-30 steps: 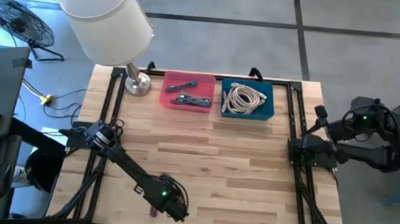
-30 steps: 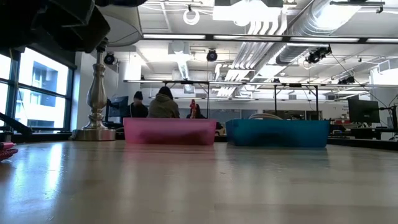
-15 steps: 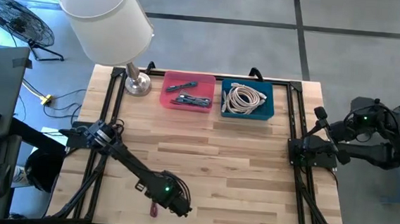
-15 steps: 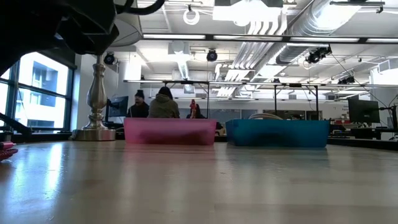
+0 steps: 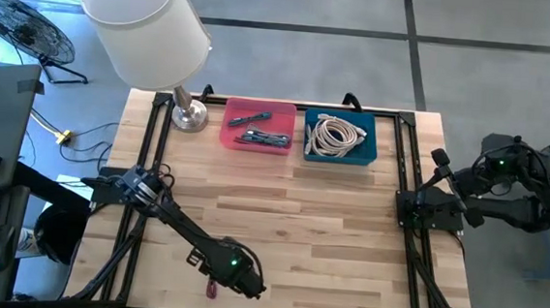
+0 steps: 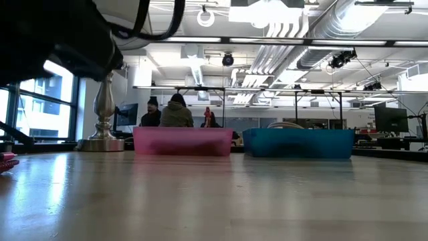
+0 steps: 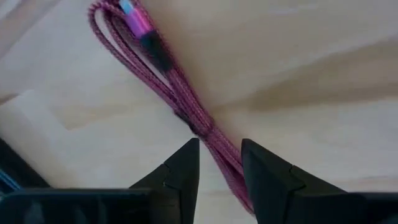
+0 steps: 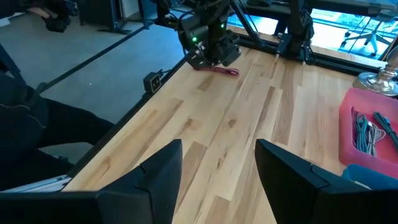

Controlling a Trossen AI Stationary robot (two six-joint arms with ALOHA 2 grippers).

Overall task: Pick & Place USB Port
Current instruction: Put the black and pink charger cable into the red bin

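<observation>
Lamp beside pink bin and blue bin.

Table middle open; lamp, bins line far edge.

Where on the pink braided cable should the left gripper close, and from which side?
Probably from straight above, at the bundled middle of the pink cable, where the strands run tight together near the dark tie. The left gripper already hangs open astride that stretch; the looped end with the connector looks looser.
</observation>
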